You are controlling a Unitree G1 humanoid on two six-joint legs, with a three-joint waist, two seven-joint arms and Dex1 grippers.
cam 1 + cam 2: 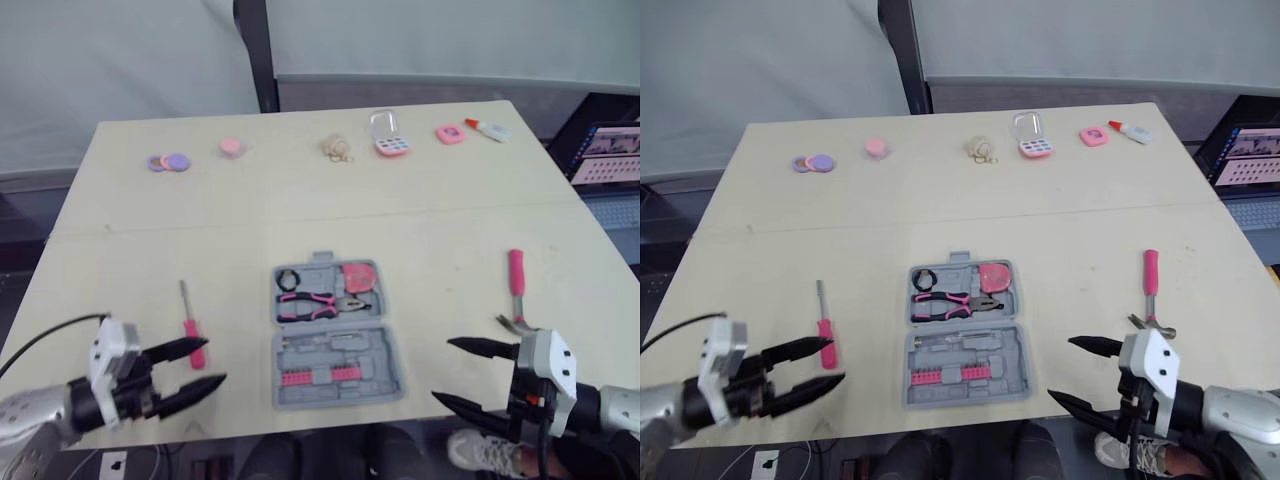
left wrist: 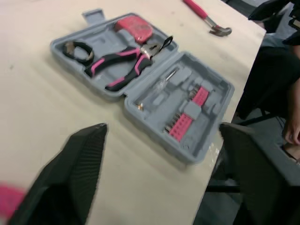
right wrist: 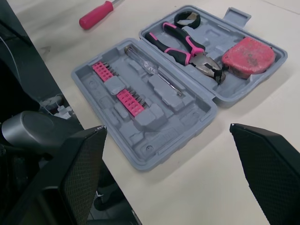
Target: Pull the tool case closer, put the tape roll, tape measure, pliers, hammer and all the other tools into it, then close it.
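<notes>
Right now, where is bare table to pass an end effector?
Bare strips lie between the screwdriver and the tool case, and between it and the hammer. A wide band beyond the case is bare. Small items crowd the far edge.

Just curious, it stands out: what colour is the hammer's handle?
Pink; the hammer shows best in the left eye view.

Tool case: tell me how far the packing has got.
Done: the tool case lies open near the front edge, holding the tape roll, pliers and tape measure. In hand: nothing; the left gripper and right gripper hover open and empty on either side. Left: the screwdriver and hammer lie on the table, and the case needs closing.
</notes>
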